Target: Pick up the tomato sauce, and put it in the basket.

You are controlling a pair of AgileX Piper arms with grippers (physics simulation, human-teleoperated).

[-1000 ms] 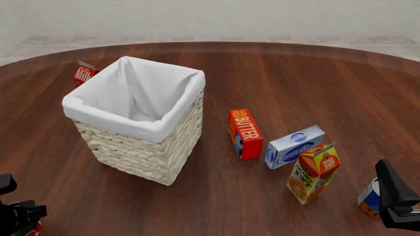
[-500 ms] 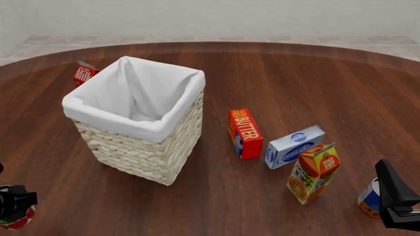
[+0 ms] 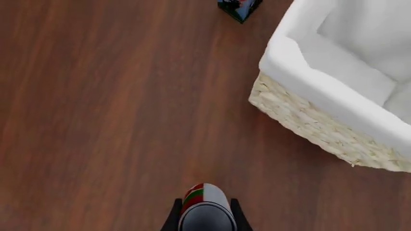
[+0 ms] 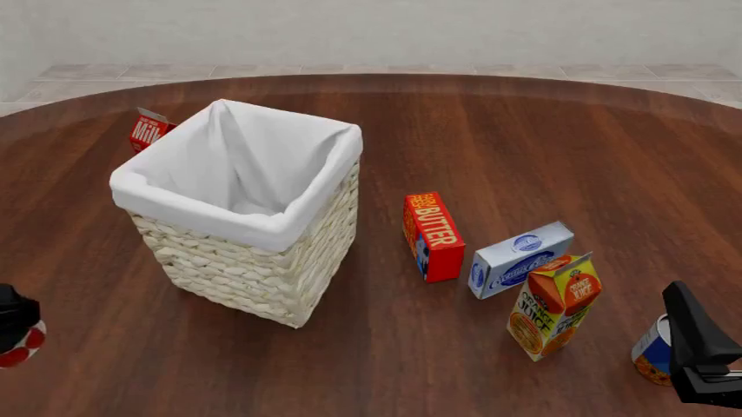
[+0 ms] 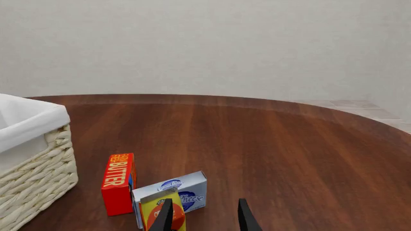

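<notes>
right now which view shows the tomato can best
The left wrist view: the tomato can sits between the left fingers, its red, white and green label showing. The front view catches only a red and white sliver at its left edge, under the gripper. The right wrist view misses it entirely.

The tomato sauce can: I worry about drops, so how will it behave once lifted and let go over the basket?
The tomato sauce can looks rigid and smooth, so it could slip between the left hand's fingers. Being round, it would likely roll if it landed on the table. The basket looks deep, probably containing it.
</notes>
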